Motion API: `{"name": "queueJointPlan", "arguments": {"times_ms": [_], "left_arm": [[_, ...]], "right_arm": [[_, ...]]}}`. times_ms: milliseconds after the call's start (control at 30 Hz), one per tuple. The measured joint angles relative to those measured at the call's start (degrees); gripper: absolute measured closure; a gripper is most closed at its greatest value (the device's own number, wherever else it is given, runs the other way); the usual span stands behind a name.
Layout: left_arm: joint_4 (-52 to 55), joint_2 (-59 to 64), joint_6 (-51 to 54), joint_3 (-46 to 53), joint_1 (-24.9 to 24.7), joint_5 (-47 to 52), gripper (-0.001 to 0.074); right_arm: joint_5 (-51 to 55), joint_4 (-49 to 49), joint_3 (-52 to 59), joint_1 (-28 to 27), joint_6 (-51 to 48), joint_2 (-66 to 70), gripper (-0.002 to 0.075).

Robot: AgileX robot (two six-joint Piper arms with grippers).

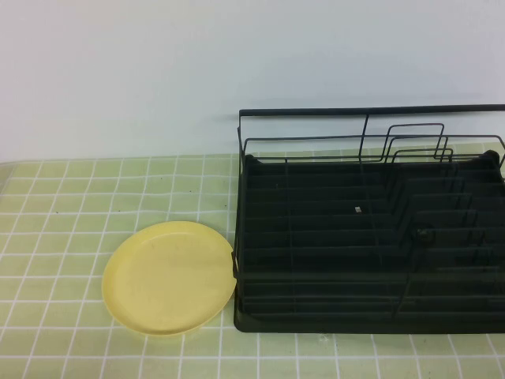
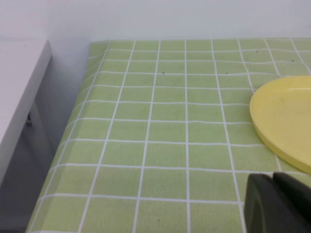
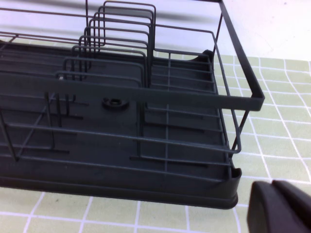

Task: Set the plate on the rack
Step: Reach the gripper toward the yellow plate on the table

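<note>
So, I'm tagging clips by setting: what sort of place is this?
Probably a mock kitchen counter: a black dish rack, a yellow plate and a green tiled tablecloth. Left gripper is near the plate, right gripper by the rack, both shut.

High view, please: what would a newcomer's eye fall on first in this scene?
The yellow plate lies flat on the green checked tablecloth, its rim right beside the left side of the black dish rack. The left gripper, shut, hovers low near the plate's edge in its wrist view; the right gripper, shut, sits by a corner of the rack.
</note>
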Motion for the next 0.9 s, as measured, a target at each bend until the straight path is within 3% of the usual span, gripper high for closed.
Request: {"name": "queueJointPlan", "arguments": {"times_ms": [900], "left_arm": [[-0.4, 0.0, 0.0, 0.0, -1.3, 0.0, 0.0735]], "right_arm": [[0.0, 0.0, 0.0, 0.0, 0.0, 0.0, 0.0729]]}}
